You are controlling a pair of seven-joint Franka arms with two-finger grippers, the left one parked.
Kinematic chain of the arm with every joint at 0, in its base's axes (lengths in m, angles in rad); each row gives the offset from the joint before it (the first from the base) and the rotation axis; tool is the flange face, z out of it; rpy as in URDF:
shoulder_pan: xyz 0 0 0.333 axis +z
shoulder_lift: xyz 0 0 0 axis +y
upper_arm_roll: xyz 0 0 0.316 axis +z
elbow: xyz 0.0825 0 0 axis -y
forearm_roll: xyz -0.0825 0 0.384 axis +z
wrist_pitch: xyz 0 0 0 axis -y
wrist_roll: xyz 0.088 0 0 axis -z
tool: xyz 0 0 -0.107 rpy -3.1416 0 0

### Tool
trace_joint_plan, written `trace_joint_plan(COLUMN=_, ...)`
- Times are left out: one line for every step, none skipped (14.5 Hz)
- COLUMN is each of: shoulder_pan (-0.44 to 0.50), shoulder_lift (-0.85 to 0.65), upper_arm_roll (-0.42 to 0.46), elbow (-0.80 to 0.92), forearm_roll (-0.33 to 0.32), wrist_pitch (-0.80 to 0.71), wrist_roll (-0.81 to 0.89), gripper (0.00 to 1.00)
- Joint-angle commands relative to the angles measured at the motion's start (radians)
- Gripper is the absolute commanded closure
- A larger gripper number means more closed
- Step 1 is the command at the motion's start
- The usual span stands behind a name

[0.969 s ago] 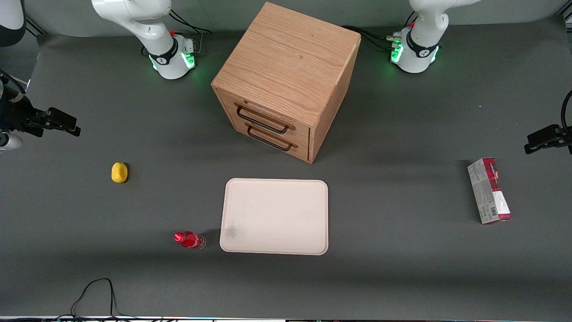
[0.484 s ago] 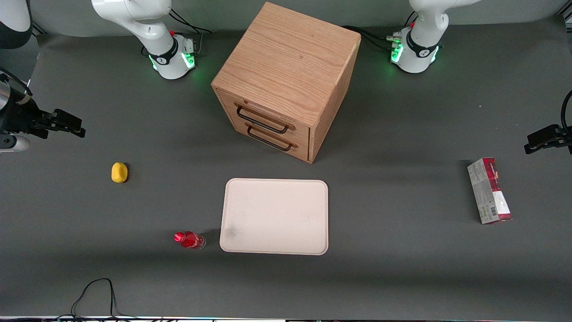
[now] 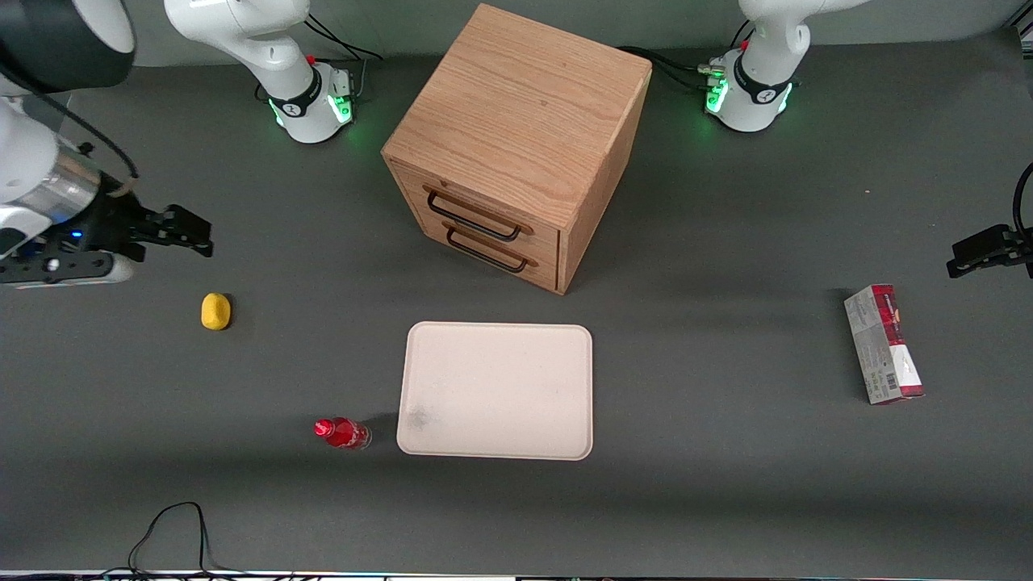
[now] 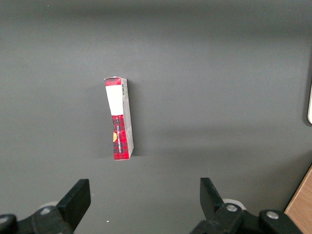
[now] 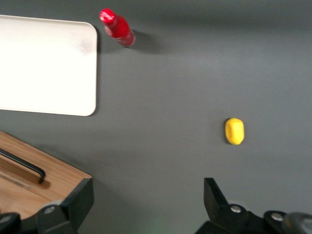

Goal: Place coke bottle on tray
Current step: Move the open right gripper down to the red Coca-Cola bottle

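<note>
right now my black two-finger gripper (image 3: 194, 240) hangs with fingers apart above the table, near the small yellow lump (image 3: 215, 311). small red-capped coke bottle (image 3: 342, 433) stands just beside the cream rectangular tray (image 3: 496, 390), not on it.

— What does the working arm (image 3: 48, 121) look like?
— White rounded shells, with a glossy black joint cap at its upper link and a silver metal band at the wrist. A thin black cable loops along it, and a small blue light glows on the dark wrist block.
— And the gripper (image 3: 198, 238)?
— Black and angular, high above the table at the working arm's end; its two fingers (image 5: 217, 195) are wedge-shaped, set wide apart, with silver screws at their mounts.
— The base (image 3: 311, 101)?
— White, ringed in black, glowing green, with a red button and black cables trailing away.
</note>
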Motion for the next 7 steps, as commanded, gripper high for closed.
trace_joint_plan(shoulder_pan=0.050, shoulder_lift=0.038, upper_arm_roll=-0.009, elbow=0.062, forearm_roll=0.013, wrist_pitch=-0.004, wrist_roll=0.071, gripper=0.00)
trace_joint_plan(shoulder_pan=0.058, shoulder_lift=0.051, upper_arm_roll=-0.009, elbow=0.083, forearm_roll=0.013, wrist_pitch=-0.004, wrist_roll=0.064, gripper=0.00)
trace_joint_plan(shoulder_pan=0.058, shoulder_lift=0.078, upper_arm_roll=-0.009, elbow=0.120, forearm_roll=0.013, wrist_pitch=-0.009, wrist_roll=0.056, gripper=0.00)
trace_joint_plan(shoulder_pan=0.058, shoulder_lift=0.112, upper_arm_roll=-0.007, elbow=0.175, forearm_roll=0.013, wrist_pitch=-0.021, wrist_roll=0.053, gripper=0.00)
trace_joint_plan(shoulder_pan=0.058, shoulder_lift=0.161, upper_arm_roll=-0.007, elbow=0.238, forearm_roll=0.012, wrist_pitch=-0.047, wrist_roll=0.029, gripper=0.00)
trace_joint_plan(shoulder_pan=0.058, shoulder_lift=0.211, upper_arm_roll=-0.007, elbow=0.310, forearm_roll=0.010, wrist_pitch=-0.075, wrist_roll=-0.009, gripper=0.00)
trace_joint_plan(shoulder_pan=0.058, shoulder_lift=0.266, upper_arm_roll=-0.007, elbow=0.386, forearm_roll=0.009, wrist_pitch=-0.098, wrist_roll=-0.045, gripper=0.00)
